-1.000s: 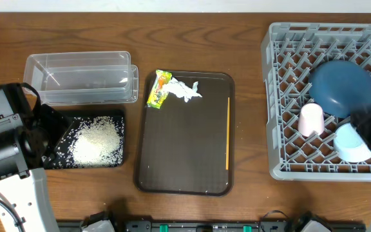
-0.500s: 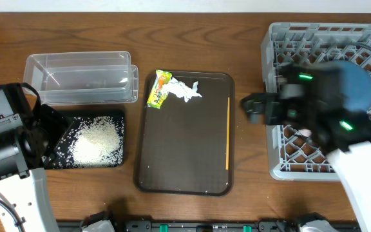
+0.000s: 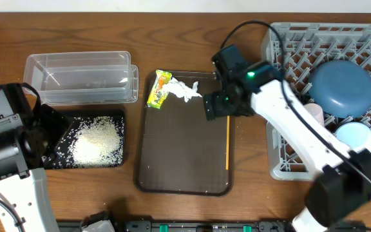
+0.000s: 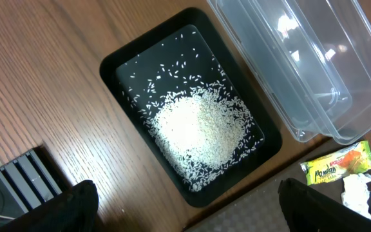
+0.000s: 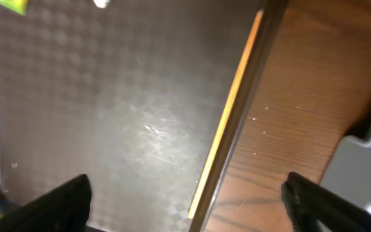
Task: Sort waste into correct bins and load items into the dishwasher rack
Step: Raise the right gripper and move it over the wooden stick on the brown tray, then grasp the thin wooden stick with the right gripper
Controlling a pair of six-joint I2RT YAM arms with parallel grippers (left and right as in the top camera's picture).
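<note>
Your left arm is sitting low at the 8 o'clock edge of the overhead view, with its wrist facing 3 o'clock. Your left gripper is spreading its jaws wide, and nothing is lying between them. Your right arm is stretching from 5 o'clock up toward 1 o'clock. Your right gripper is hanging just off centre toward 2 o'clock, its fingers standing far apart and gripping nothing.

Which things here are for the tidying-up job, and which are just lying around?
For the job: rice, black tray, clear tub, wrapper, tissue, chopstick, rack, dark blue bowl, pale blue bowl.
Just there: brown serving tray, table.
</note>
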